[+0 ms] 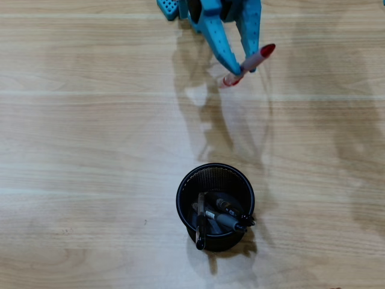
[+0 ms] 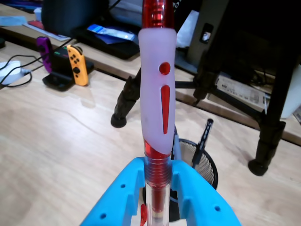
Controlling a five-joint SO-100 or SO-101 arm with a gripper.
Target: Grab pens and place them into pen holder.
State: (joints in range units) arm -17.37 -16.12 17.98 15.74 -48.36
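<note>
Currently: my blue two-finger gripper (image 1: 245, 65) is clenched on a red-and-clear plastic pen (image 1: 249, 63), held well apart from the black mesh pen holder (image 1: 184, 208). Pen axis runs up and down in my wrist view; holder sits straight ahead of me.

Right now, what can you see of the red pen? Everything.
The red pen has a clear red barrel and a frosted whitish rubber-looking grip sleeve with red cutouts. The blue gripper is clamped on its clear part below the sleeve. It is held off the wooden table, tilted in the overhead view, apart from the black mesh pen holder.
</note>
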